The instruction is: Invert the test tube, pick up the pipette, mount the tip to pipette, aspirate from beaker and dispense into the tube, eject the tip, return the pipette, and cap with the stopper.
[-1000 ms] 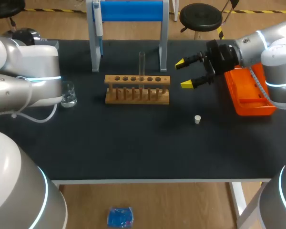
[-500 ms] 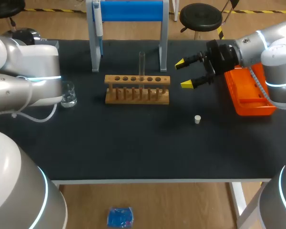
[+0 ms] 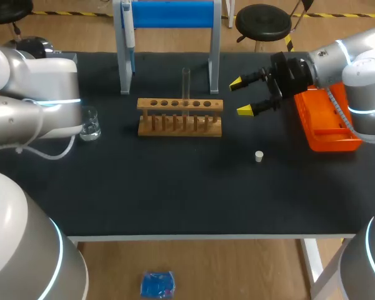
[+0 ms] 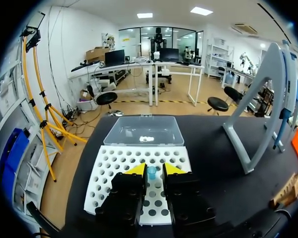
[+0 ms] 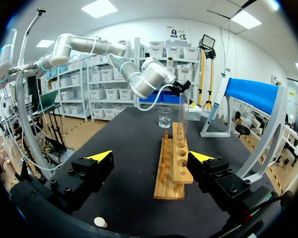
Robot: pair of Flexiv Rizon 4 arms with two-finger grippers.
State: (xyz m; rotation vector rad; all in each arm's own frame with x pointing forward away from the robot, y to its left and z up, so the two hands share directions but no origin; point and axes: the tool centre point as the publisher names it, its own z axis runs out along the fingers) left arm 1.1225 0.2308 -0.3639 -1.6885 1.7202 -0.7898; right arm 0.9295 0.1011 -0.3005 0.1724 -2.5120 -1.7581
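- The test tube (image 3: 186,83) stood in the rack (image 3: 180,119), centre frame.
- The pipette (image 3: 129,28) hung upper left and the stopper (image 3: 259,156) lay loose, so most steps seemingly remained.
- The right gripper (image 3: 241,96) had its fingers spread and empty; the left gripper (image 4: 152,171) had its fingers close together.

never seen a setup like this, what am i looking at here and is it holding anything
It is a robot with two arms at a black table. One picture looks down from above and behind it. The two round ones come from cameras on its wrists. Each arm ends in a yellow-tipped pincer. The right pincer is open and empty, near a wooden rack with a glass test tube standing in it. Also there: a beaker, a white stopper, an orange box and a blue stand with a pipette. The left pincer hangs over a white tray of holes; whether it grips anything I cannot tell.
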